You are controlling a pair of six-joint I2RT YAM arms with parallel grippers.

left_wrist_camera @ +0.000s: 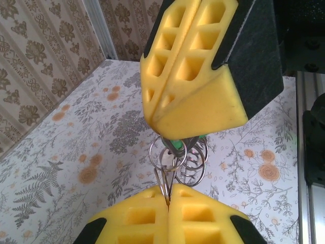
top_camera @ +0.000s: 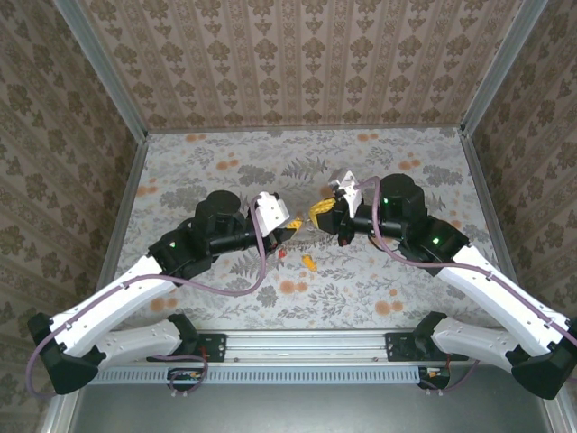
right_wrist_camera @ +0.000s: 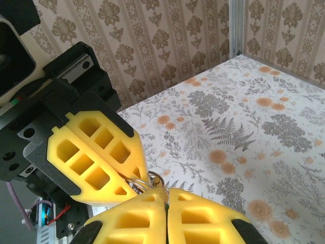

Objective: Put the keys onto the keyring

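Observation:
Both grippers meet above the table's middle. My left gripper [top_camera: 290,225] [left_wrist_camera: 168,195] is shut on thin silver wire loops of the keyring [left_wrist_camera: 195,163], a coil of several turns hanging between the two grippers. The keyring [right_wrist_camera: 139,179] also peeks out between the yellow pads in the right wrist view. My right gripper [top_camera: 320,215] [right_wrist_camera: 166,195] is shut on a green-tagged key [left_wrist_camera: 179,147] [right_wrist_camera: 166,206], tip to tip with the left one. A yellow-orange key [top_camera: 308,262] lies on the cloth just below the grippers. No pale pink tag shows.
A flower-print cloth [top_camera: 225,162] covers the table, closed in by patterned walls at the back and both sides. An aluminium rail [top_camera: 306,341] with the arm bases runs along the near edge. Open cloth lies behind the grippers.

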